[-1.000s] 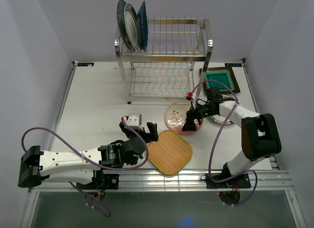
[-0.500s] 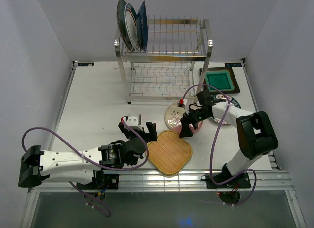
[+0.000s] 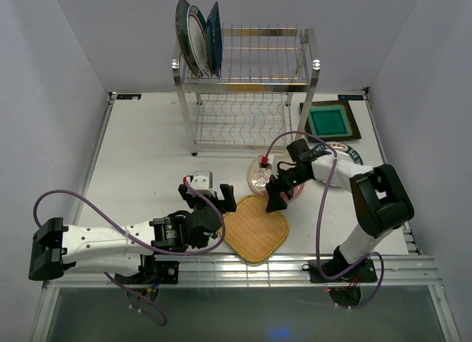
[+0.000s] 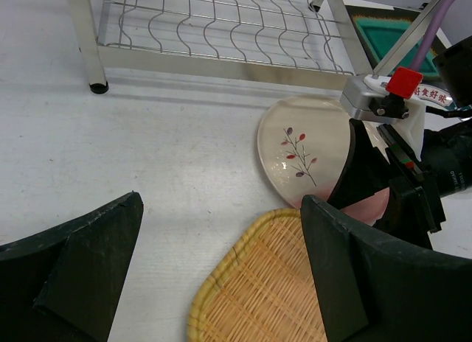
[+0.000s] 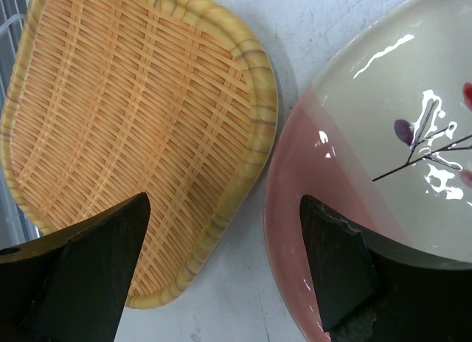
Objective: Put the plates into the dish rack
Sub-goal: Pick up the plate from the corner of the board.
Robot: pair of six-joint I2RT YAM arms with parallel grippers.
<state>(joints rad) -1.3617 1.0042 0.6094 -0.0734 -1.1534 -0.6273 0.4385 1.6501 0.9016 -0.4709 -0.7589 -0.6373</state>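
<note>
big white table (image 3: 147,150) under it all. tall dish rack (image 3: 247,84) at the back, with three plates (image 3: 195,40) up on edge in the top left slots, to stay up and save room. four more flat on the table, waiting: orange woven plate (image 3: 254,228) near the front, floral plate (image 3: 259,176) just beside it, green square plate (image 3: 330,121) and white plate (image 3: 348,153) off to the right. left gripper (image 3: 208,198) wide open, holding nothing, parked left of the orange woven plate. right gripper (image 3: 274,202) wide open too, empty, low over the floral plate's pink edge, likely to pinch that rim.

orange woven plate (image 3: 254,228), pink-cream floral plate (image 4: 302,152)
</note>
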